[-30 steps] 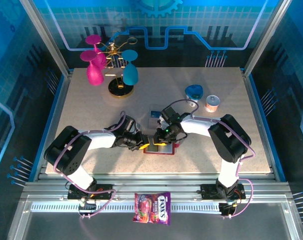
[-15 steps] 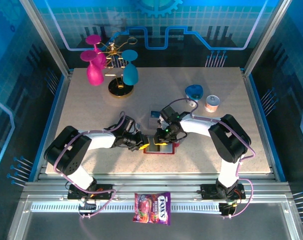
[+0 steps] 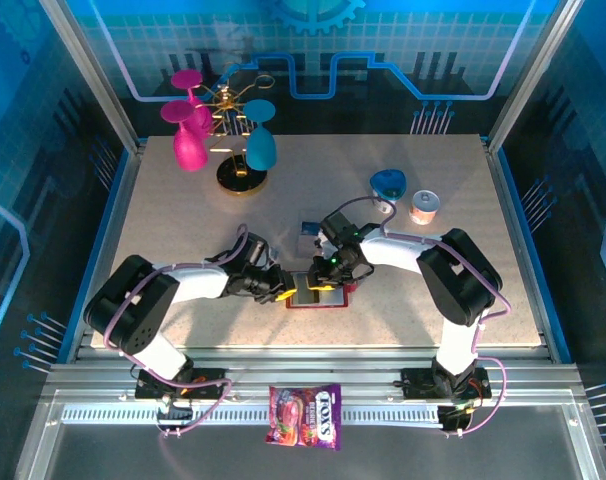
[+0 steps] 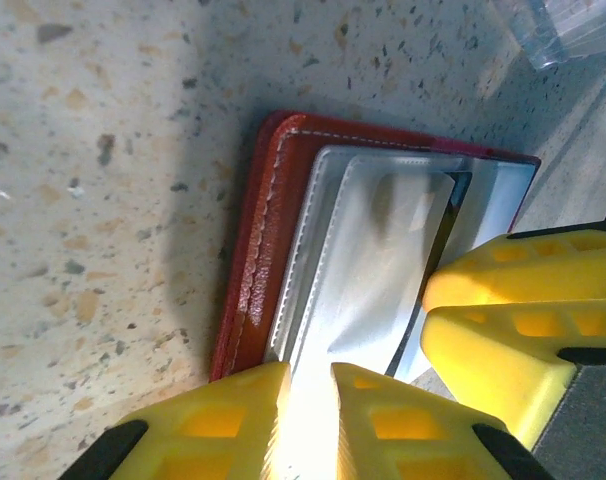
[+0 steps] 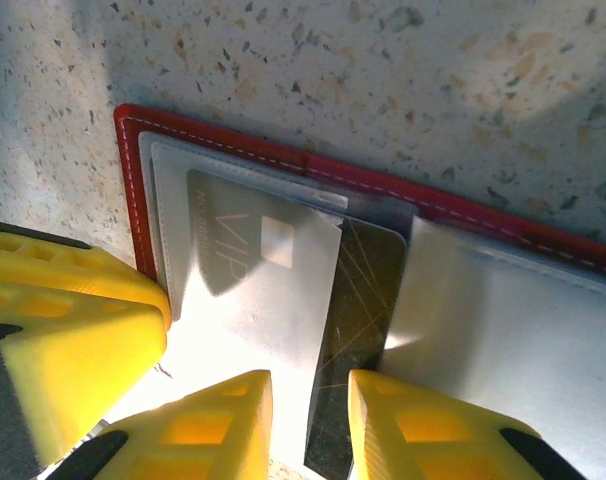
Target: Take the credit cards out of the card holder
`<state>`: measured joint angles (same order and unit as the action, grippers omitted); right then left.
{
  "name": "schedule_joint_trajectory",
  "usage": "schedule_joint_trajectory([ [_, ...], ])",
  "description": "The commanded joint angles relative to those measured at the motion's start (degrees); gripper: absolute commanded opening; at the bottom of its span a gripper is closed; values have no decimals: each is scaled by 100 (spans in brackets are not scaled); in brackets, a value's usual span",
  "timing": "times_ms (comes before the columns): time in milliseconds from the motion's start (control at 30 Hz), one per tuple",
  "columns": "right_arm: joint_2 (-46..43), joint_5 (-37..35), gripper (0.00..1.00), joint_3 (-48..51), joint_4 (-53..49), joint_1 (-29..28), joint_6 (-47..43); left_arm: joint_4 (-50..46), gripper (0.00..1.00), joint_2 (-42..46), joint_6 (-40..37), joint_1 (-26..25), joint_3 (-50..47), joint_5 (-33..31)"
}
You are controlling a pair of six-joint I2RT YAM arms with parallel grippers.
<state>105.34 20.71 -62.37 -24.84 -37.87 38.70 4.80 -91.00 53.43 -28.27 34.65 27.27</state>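
Right gripper [image 5: 310,405]: jaws were parted only a slit. Through the slit showed the meeting edges of a pale card [image 5: 253,290] marked VIP and a dark card [image 5: 361,320] with gold lines. The dark one lay partly under the pale one. Both lay flat beneath the fingertips, partly tucked in the greyish pockets of the card holder [image 5: 283,160]. No clamp on either card was visible, and contact could not be judged.

Left gripper [image 4: 308,400]: jaws were likewise nearly together. Glare washed out the gap, so I could not tell whether anything was pinched there. The tips sat at one edge of the holder, and the right gripper's fingers [image 4: 523,310] stood just beside them over the pockets.

In the overhead view the holder lay open and flat on the table [image 3: 183,230], near front-centre. Its red cover was down and its pockets were up. Both grippers were on it, one from each side.

A blue card [image 3: 309,225] lay on the table just beyond the holder, apart from it.

Farther off, a candy bag [image 3: 305,415] lay on the front rail between the arm bases. A blue object [image 3: 388,183] and a small cup [image 3: 424,207] stood to the right rear. A stand with pink and teal glasses [image 3: 223,135] stood at the left rear.
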Motion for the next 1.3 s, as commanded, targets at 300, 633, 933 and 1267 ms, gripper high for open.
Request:
schedule_joint_trajectory([
  [300, -304, 369, 28, 153, 356, 75, 94, -844, 20, 136, -314, 42, 594, -136],
  [633, -300, 416, 28, 225, 384, 208, 7, -883, 14, -151, -390, 26, 763, -82],
  [933, -132, 476, 28, 268, 408, 271, -55, -925, 12, -398, -421, -24, 734, -156],
  [1267, -24, 461, 28, 394, 480, 271, -33, -867, 10, -488, -426, -52, 634, -163],
])
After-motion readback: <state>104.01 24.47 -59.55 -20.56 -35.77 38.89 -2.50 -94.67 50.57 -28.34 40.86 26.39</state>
